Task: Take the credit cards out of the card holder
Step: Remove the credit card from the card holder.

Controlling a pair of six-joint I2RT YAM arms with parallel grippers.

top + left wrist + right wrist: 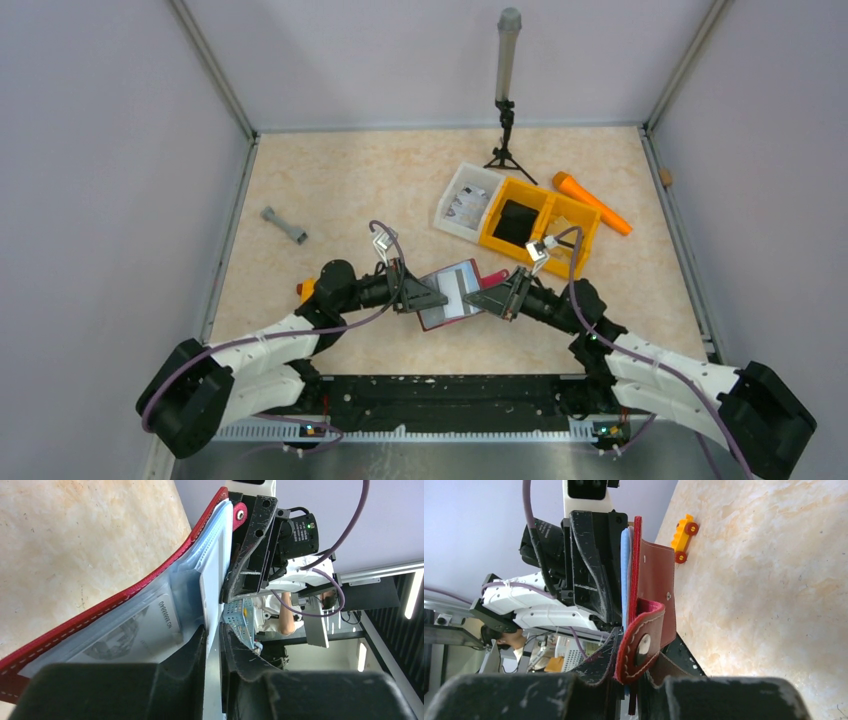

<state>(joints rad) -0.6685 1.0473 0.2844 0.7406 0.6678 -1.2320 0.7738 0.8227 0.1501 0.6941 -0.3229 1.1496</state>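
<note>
The dark red card holder (492,277) hangs open above the table between both grippers, its pale credit cards (450,292) facing up. In the left wrist view its red cover (100,610) bends away and a white card (215,575) stands out of the clear sleeves. That card's edge sits in the narrow gap of my left gripper (214,630), against one finger. I cannot tell whether it is pinched. My right gripper (644,645) is shut on the holder's edge (659,575) by the snap tab. From above, the left gripper (425,297) and right gripper (492,300) face each other.
A yellow-orange divided bin (545,205) and a white tray (462,178) stand at the back right, with an orange tool (590,200) beyond them. A grey dumbbell (284,226) lies at the left. A tripod post (508,100) stands at the back. A small yellow toy car (684,537) sits near the left arm.
</note>
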